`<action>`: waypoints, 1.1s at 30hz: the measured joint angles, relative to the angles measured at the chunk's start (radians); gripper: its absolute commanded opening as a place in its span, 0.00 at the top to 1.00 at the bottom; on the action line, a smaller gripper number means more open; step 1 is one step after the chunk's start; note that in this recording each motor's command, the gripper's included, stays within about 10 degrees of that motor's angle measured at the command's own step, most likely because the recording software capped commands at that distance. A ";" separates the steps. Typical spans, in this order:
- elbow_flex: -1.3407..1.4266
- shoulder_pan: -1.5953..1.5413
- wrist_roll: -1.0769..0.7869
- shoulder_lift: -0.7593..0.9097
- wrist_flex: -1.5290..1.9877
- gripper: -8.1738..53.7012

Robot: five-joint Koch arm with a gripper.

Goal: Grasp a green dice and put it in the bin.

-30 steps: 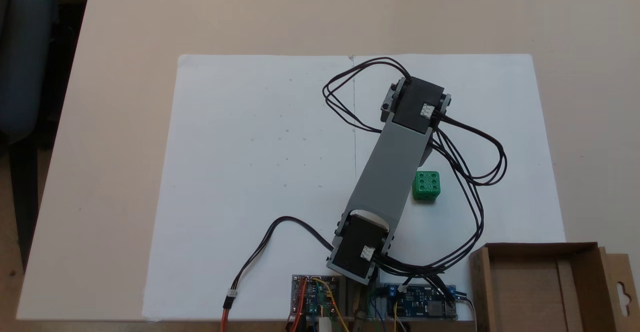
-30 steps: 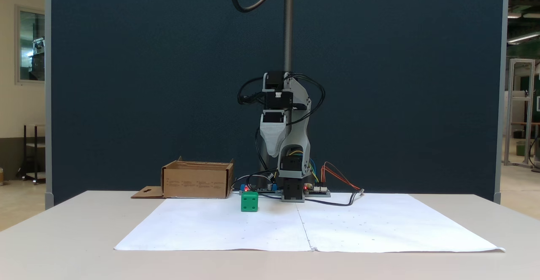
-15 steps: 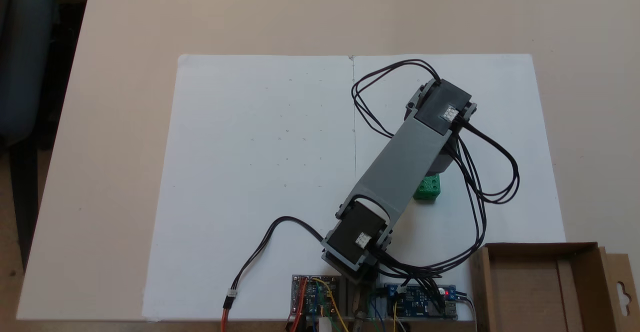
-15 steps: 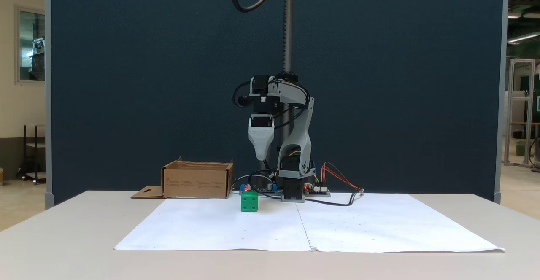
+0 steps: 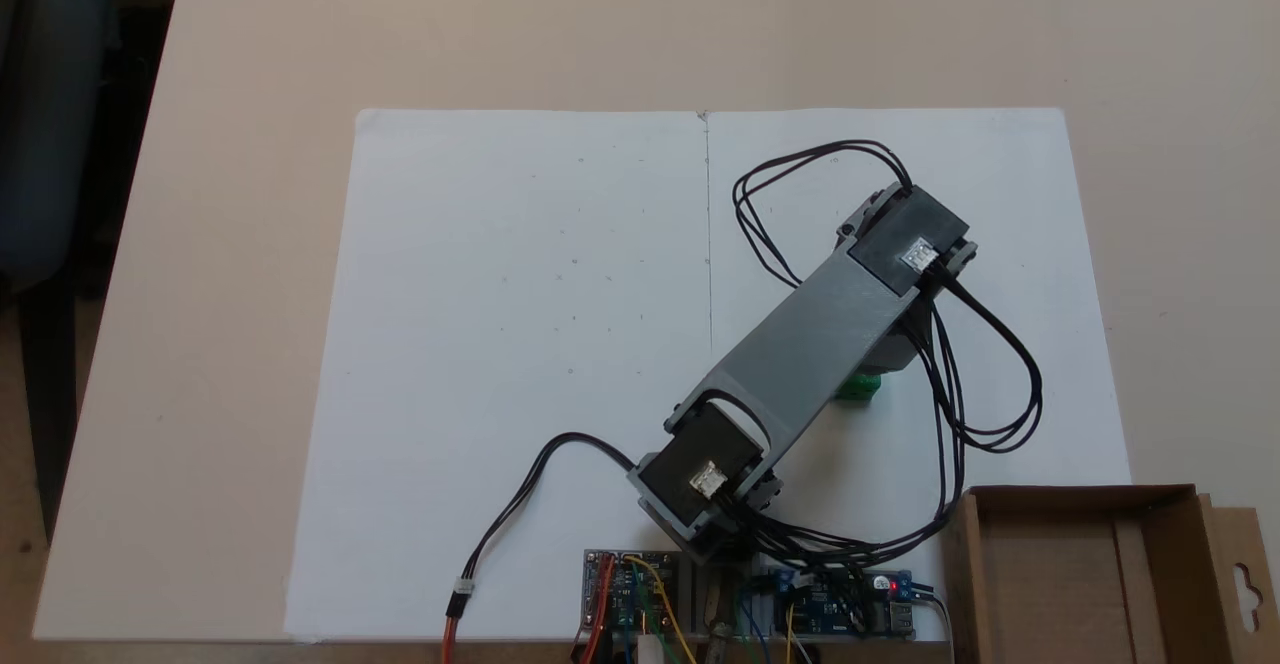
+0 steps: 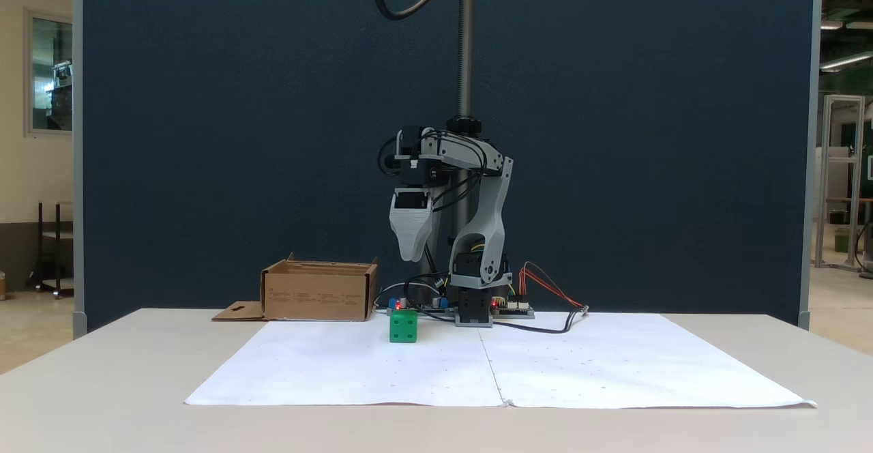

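While swinging: arm is carrying the gripper (image 6: 411, 256) over the green dice (image 6: 403, 326), still well above
Claw: jaws overlapping, opening untellable
Bin (image 6: 319, 294): waiting

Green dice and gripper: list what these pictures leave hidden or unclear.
- Green dice: in a fixed view from above, the arm's grey link covers most of it, top face included.
- Gripper: from the front only one pale jaw shows, so open or shut cannot be told.
- Bin: lower part cut off by the picture's bottom edge.
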 measured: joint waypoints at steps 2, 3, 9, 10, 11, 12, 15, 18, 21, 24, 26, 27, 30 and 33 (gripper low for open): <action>0.023 0.015 0.000 0.020 0.000 0.14; 0.049 0.020 0.000 0.029 0.000 0.14; 0.137 0.048 -0.005 0.074 0.000 0.13; 0.152 0.052 -0.014 0.083 -0.002 0.13; 0.167 0.055 -0.026 0.087 -0.008 0.13; 0.186 0.063 -0.044 0.094 -0.014 0.12; 0.261 0.081 -0.098 0.112 -0.066 0.12; 0.298 0.092 -0.118 0.135 -0.143 0.12; 0.357 0.092 -0.118 0.140 -0.209 0.12; 0.385 0.092 -0.118 0.156 -0.236 0.12; 0.410 0.092 -0.118 0.172 -0.255 0.13; 0.419 0.092 -0.118 0.175 -0.267 0.12; 0.436 0.092 -0.118 0.175 -0.302 0.12; 0.454 0.098 -0.118 0.176 -0.331 0.12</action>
